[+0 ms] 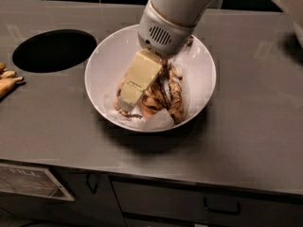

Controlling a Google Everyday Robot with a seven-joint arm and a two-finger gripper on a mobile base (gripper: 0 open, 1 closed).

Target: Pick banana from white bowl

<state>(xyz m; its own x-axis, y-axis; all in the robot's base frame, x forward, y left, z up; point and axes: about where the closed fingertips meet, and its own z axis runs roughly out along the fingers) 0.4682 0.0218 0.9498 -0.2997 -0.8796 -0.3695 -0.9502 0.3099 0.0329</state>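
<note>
The white bowl (201, 63) stands in the middle of the grey counter, with crumpled white paper (158, 120) in its bottom. A brown-spotted, overripe banana (176, 98) lies in it on the paper. My gripper (127, 101), cream-coloured under a grey-white wrist, reaches down towards the bowl from above. Its tip sits over the left end of the banana, well above the bowl's bottom. The gripper covers the left part of the banana.
A round black hole (53, 50) is cut in the counter to the left of the bowl. Yellow-brown fruit (7, 80) lies at the left edge. A sliver of another white rim (299, 32) shows at the right edge. Drawers with handles (222, 208) sit below the counter's front edge.
</note>
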